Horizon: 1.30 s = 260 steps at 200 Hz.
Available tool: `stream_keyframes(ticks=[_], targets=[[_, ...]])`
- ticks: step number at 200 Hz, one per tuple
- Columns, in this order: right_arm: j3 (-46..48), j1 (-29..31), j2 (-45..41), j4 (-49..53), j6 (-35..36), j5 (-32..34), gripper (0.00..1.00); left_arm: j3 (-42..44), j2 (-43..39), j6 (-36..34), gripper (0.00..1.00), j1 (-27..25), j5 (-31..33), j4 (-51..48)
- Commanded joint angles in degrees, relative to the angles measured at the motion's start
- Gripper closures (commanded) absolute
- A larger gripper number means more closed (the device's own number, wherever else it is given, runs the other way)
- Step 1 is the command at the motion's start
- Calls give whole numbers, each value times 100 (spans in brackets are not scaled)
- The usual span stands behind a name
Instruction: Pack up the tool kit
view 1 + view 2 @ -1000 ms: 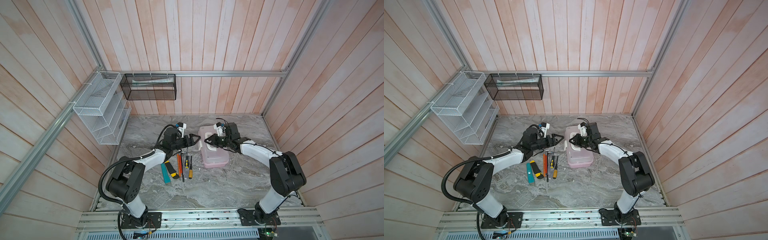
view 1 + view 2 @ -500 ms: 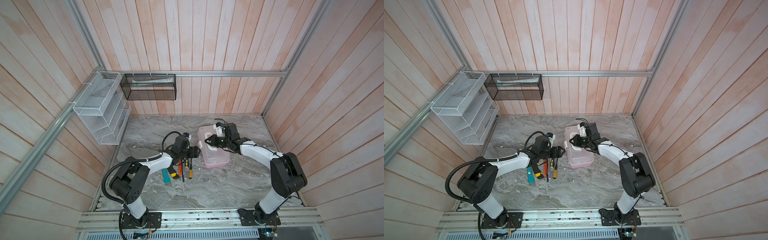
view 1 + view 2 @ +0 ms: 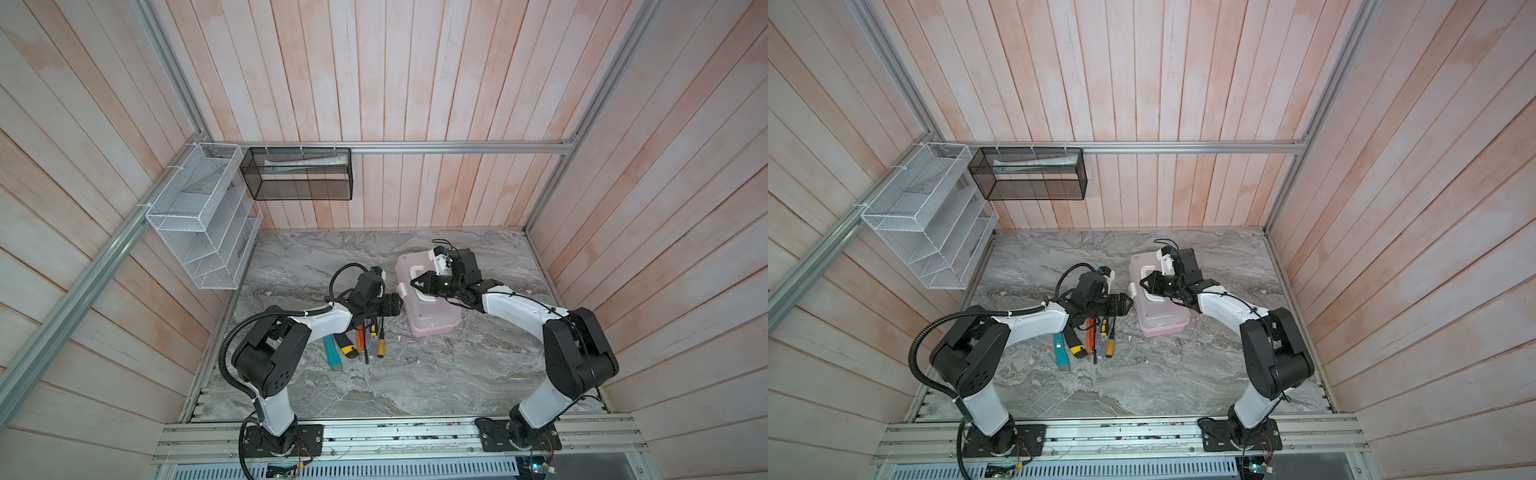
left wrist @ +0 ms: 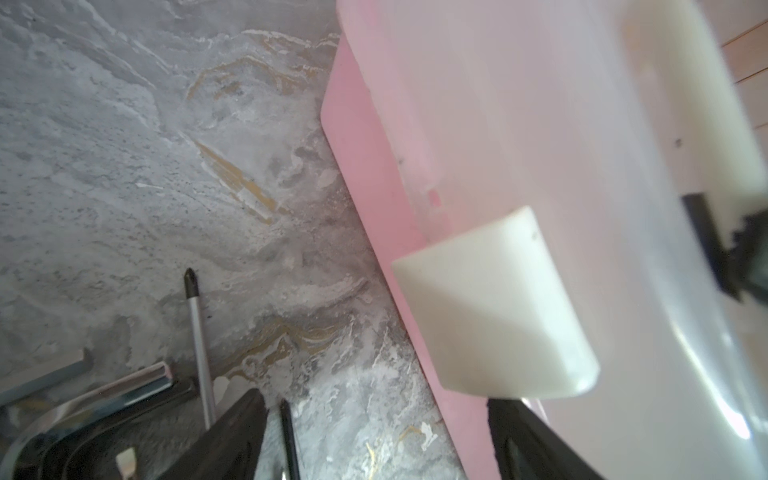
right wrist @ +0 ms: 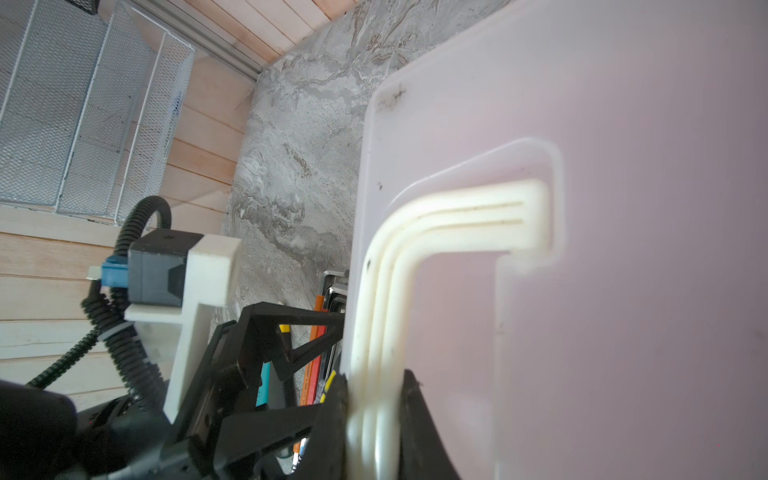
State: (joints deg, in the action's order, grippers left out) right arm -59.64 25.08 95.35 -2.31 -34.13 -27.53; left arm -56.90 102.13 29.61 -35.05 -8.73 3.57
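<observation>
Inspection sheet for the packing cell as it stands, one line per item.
Surface: grey marble tabletop.
Job's things: pink case, lid on; tools lying on the table beside it.
Clutter: small white speck near the case.
End effectors: left end effector open at the white latch; right end effector shut on the white handle.
Cables: black conduit loops along the left arm.
Surroundings: white mesh rack, black mesh basket on wood-slat walls.

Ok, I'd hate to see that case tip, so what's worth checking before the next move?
1. Right gripper shut on the handle: ok.
2. Left gripper open: ok.
3. Latch in front of the Left gripper: ok.
4. Left gripper touching the Latch: cannot tell.
5. Lid raised for packing: not ok, it lies shut.
6. Tools in the case: not ok, they lie on the table.
</observation>
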Motion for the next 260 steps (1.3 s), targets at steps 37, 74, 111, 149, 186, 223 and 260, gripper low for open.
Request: stream_keyframes(ticks=[37,74,111,149,186,223,260], targets=[[375,-38,79,609,215,345,100,-239,119,101,14,-64,72,209],[412,-38,58,604,78,364,100,-313,62,55,12,-259,878,97],[399,-29,66,541,12,351,100,-437,90,-48,11,-487,1361,13],[416,-3,118,480,-32,316,100,-573,152,-182,11,-565,1709,-111],[493,-3,127,394,-24,254,100,-503,53,-68,11,-485,1875,-88],[582,-1,92,313,-15,153,100,-42,-219,332,11,118,1384,102],[567,-16,67,275,-23,23,100,163,-601,274,11,226,1149,148]])
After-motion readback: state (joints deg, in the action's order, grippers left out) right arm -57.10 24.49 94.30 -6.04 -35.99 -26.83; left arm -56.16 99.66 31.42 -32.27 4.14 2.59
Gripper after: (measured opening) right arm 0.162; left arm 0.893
